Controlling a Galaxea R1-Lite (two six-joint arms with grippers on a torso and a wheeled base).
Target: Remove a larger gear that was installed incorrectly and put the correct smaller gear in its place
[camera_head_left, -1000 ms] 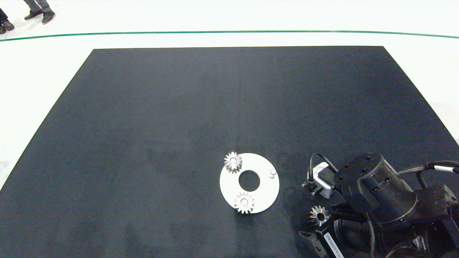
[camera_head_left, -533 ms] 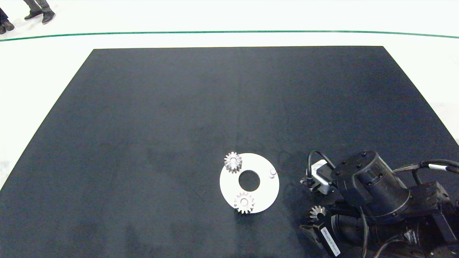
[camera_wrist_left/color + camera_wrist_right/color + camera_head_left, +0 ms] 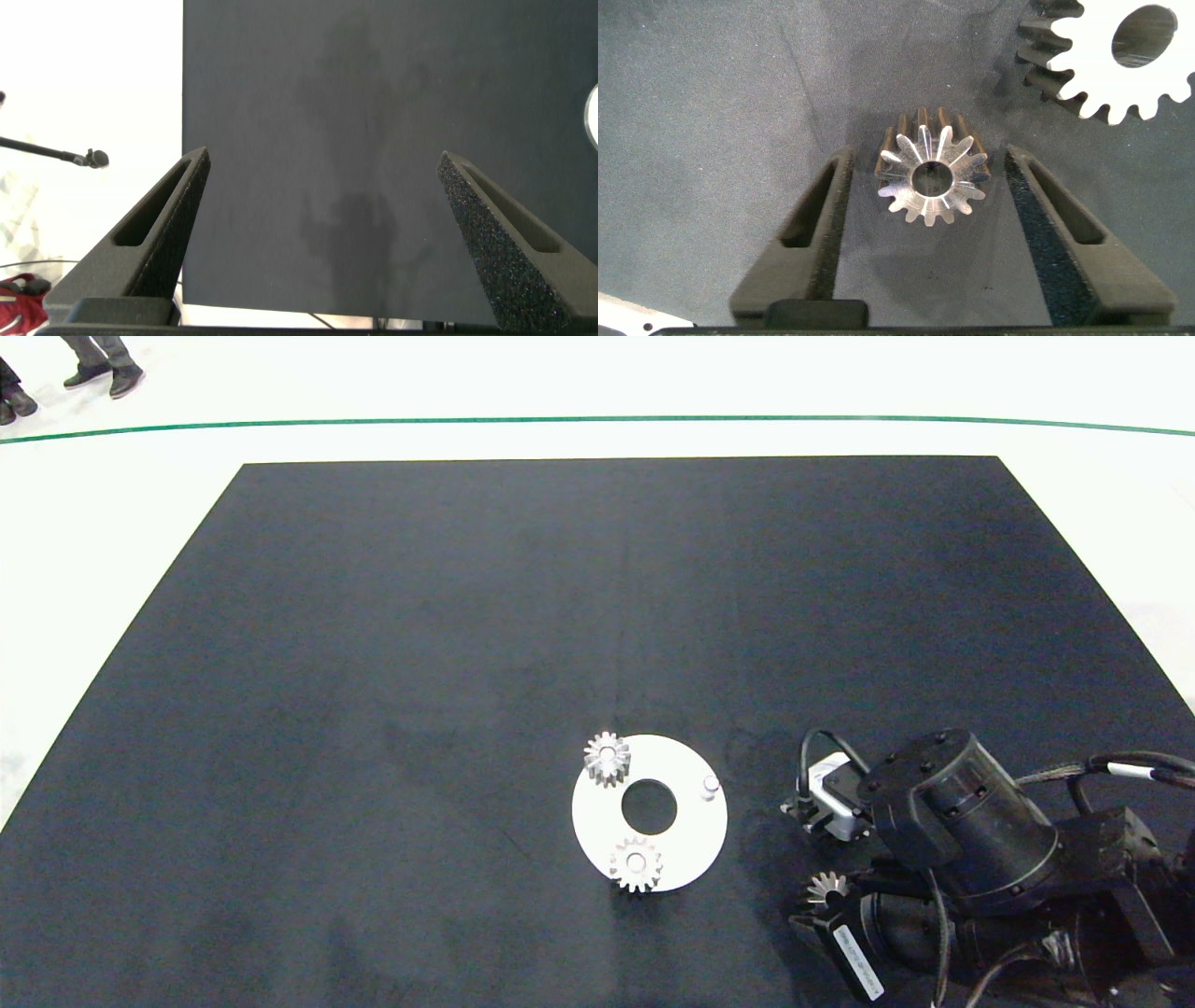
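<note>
Black matting is covering the table [image 3: 373,616], mostly bare. Near its front right corner the right hand [image 3: 924,201] is straddling a silver gear [image 3: 931,175], fingers parted, untouched. Another gear [image 3: 1106,56] lies close. The left hand [image 3: 322,243] is hanging wide open, empty.

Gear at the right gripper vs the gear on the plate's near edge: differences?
One gear lies on the mat inside the open right gripper. The plate gear sits on the white plate, with no gripper near. The gripper gear's teeth look longer and more pointed. Both are silver.
</note>
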